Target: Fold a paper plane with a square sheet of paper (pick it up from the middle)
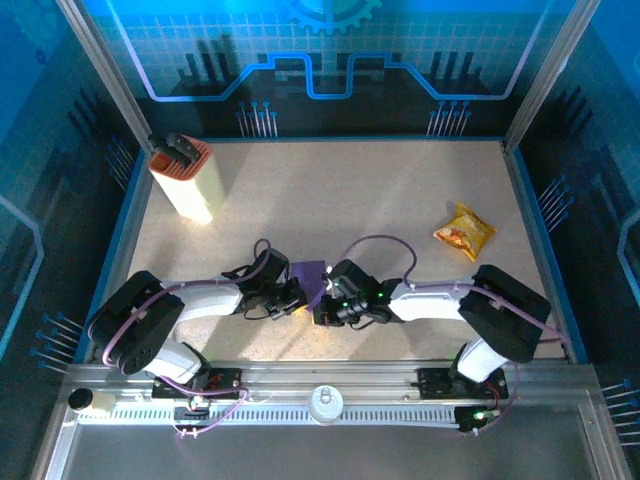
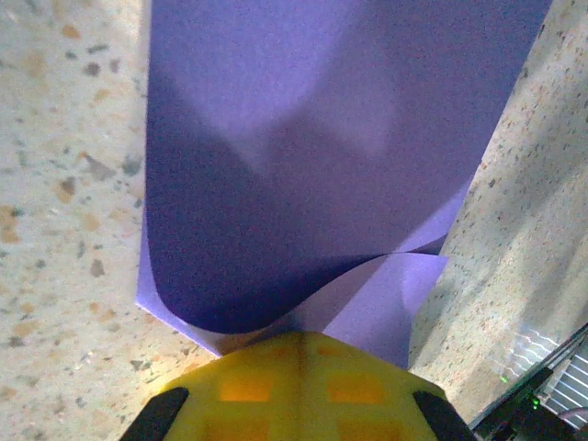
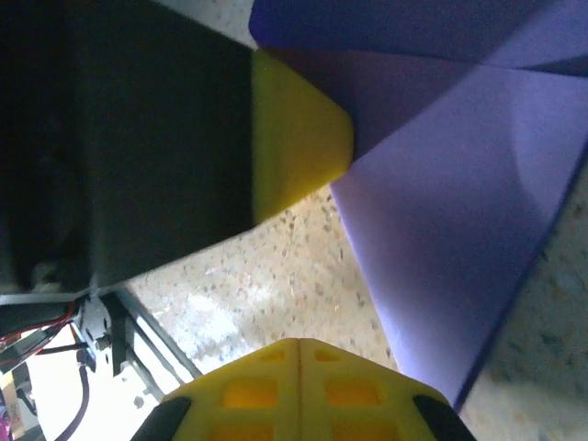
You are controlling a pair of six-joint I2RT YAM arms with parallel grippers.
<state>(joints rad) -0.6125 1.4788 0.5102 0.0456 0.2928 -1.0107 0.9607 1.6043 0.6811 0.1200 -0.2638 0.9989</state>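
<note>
The square sheet of paper (image 1: 308, 277) lies on the tabletop (image 1: 380, 190) at the near middle, between the two wrists, well apart from the snack packet (image 1: 464, 231) at the right and the tall box (image 1: 187, 180) at the far left. It is no longer a flat square. The left wrist view shows an upper layer (image 2: 303, 184) bowing up off a paler layer beneath. The right wrist view shows angled flaps (image 3: 459, 230) meeting along crease lines.

The left gripper (image 1: 292, 296) has its jaws together (image 2: 299, 386), with the tip up against the near edge of the sheet. From the right wrist, one of its fingers (image 3: 299, 147) touches the paper where the flaps meet. Whether a layer is nipped between the pads or only pressed down, I cannot tell. The right gripper (image 1: 322, 302) has its jaws together on nothing (image 3: 299, 390) and sits just beside the paper's edge, over bare tabletop.

This looks like an early fold in hand: a flap has been brought over but not set, since the upper layer is curved rather than flat. The next move probably calls for one tip to pin the sheet while the other presses the raised layer down and runs along the fold line. The pressure should be light and even, because thin paper on a smooth surface is likely to slide or buckle.
</note>
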